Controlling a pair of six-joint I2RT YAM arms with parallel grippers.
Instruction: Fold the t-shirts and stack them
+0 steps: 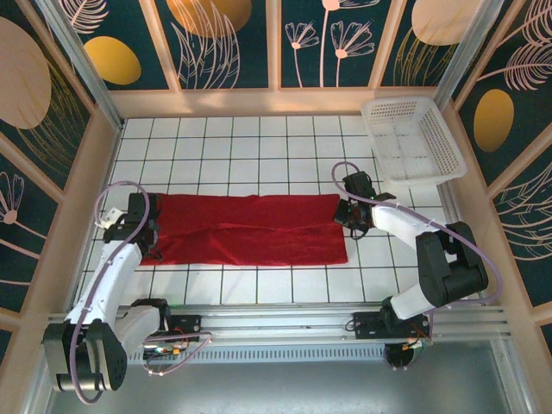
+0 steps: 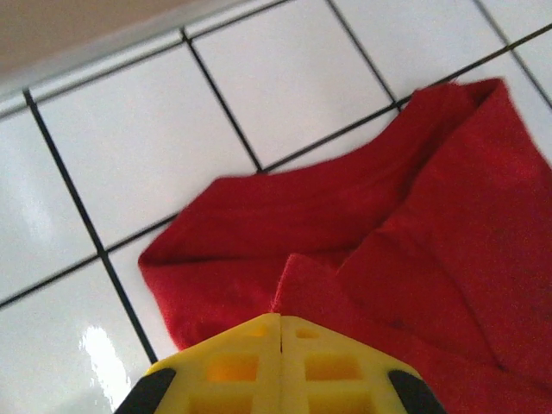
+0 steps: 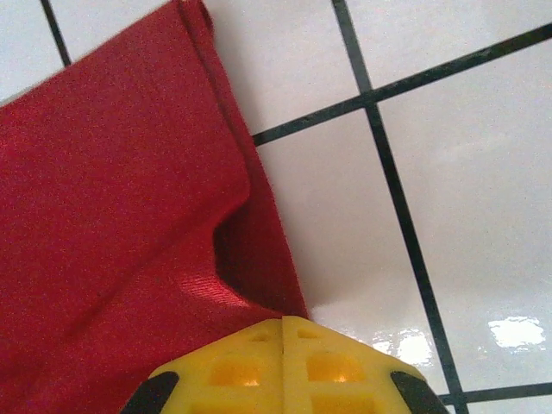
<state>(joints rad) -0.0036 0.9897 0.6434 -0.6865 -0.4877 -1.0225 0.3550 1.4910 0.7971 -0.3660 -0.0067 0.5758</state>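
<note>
**A:** The red shirt [image 1: 250, 228] lies flat across the middle of the tiled table [image 1: 259, 147], folded lengthwise into a long band running left to right. How do we expect it to handle?

**B:** Light and limp, we judge. It is soft cloth with no stiffness, so it will sag and trail from wherever we lift it. The layers may also slide over one another on the glossy tiles. Nothing here is fragile. We would take it at the two short ends, pinching through every layer so the band comes up even.

**A:** And that is where we find the grippers?

**B:** Yes. The left gripper [image 2: 282, 332] sits at the band's left end with its jaws closed together. A ridge of cloth runs up into them, which looks to us like a pinch on the shirt. The right gripper [image 3: 283, 332] is at the right end, jaws likewise met, and the hem there rises off the tile towards them. We read that as a grip too, though the contact itself is hidden beneath the fingers.

**A:** Anything else nearby?

**B:** A white basket [image 1: 410, 138] stands at the table's far right corner, well apart from the shirt.
</note>
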